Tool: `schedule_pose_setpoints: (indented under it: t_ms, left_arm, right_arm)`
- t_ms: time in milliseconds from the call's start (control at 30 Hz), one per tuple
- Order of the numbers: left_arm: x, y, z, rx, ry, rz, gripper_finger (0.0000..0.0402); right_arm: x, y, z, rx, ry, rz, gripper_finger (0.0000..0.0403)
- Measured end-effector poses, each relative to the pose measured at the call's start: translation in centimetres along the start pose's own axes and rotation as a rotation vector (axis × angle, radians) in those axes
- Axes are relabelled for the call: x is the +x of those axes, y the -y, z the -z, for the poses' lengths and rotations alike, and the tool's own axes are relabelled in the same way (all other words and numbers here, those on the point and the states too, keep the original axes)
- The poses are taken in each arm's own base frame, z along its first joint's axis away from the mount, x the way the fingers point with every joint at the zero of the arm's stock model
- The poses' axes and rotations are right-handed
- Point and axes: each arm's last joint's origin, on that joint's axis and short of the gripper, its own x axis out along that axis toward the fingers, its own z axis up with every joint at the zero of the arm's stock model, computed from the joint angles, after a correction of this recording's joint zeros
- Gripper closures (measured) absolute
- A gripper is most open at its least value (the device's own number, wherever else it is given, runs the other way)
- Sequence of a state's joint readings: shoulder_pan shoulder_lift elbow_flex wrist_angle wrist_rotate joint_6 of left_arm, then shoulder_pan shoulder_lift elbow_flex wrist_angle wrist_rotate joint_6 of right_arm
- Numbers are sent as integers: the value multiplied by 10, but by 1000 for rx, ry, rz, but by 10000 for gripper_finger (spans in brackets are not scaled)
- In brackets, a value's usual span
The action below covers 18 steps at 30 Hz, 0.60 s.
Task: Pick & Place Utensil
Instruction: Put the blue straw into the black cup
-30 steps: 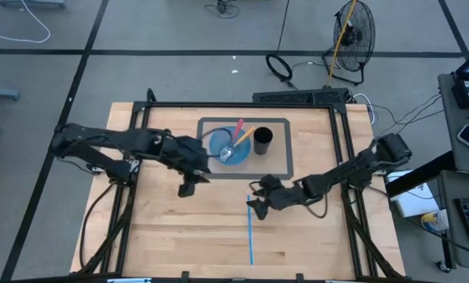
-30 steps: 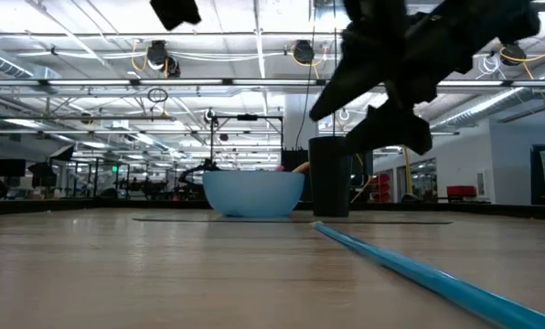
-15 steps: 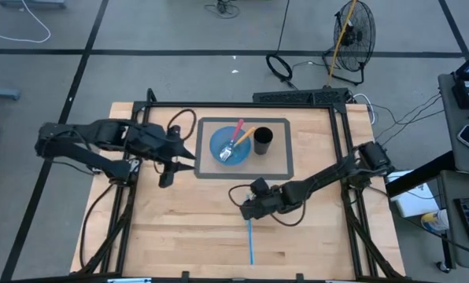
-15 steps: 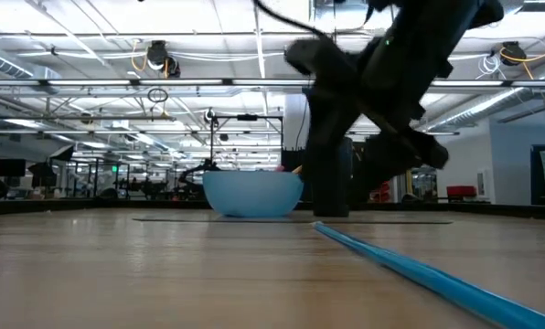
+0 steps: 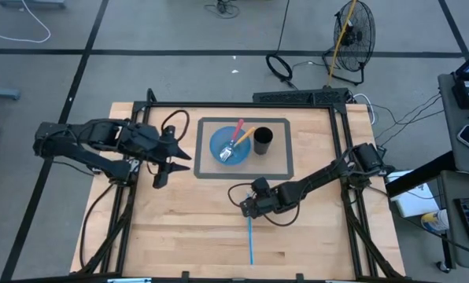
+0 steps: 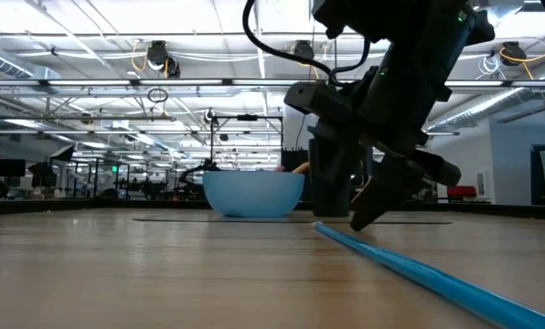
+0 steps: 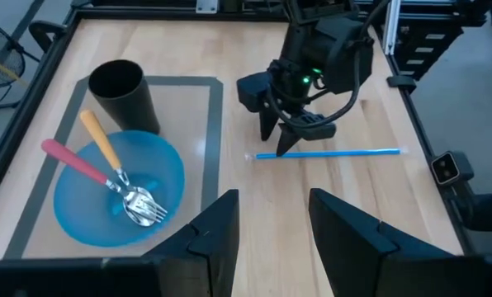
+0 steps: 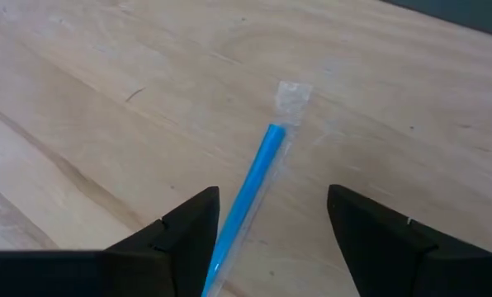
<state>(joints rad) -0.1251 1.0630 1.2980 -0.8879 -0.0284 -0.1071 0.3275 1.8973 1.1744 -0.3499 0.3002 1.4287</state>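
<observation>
Right pincer (image 5: 247, 207) straddles blue straw (image 5: 250, 240), near bowl (image 5: 230, 146) and cup (image 5: 263, 141).

My left gripper (image 5: 157, 178) has pulled back from beside the blue bowl (image 5: 229, 147) toward my left edge of the table (image 5: 187, 236), off the grey mat (image 5: 280, 161). My right gripper (image 5: 245, 206) has come down low over the near end of the blue straw (image 5: 250, 242), fingers (image 8: 180, 239) straddling it without touching; in the low view that arm now hides more of the black cup (image 6: 330, 178)
</observation>
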Motion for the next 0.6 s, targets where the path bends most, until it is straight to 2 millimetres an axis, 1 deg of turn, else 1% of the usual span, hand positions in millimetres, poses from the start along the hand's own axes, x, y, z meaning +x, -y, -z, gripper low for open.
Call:
schedule_pose_setpoints:
  t_ms: [167, 333, 400, 500, 600]
  left_arm:
    - [0, 1, 0, 9, 0, 1, 250]
    - [0, 0, 0, 12, 1, -15, 250]
    - [0, 0, 0, 19, 1, -15, 250]
    - [0, 0, 0, 20, 1, -16, 250]
    - [0, 0, 0, 22, 0, -16, 250]
  right_arm:
    - [2, 3, -1, -9, -18, 29, 202]
    - [4, -3, -2, -14, -27, -27, 219]
    - [2, -6, -3, -18, -35, -19, 226]
    - [-3, -9, -6, -45, -52, 23, 236]
    - [-14, -18, -11, -67, -63, 66, 243]
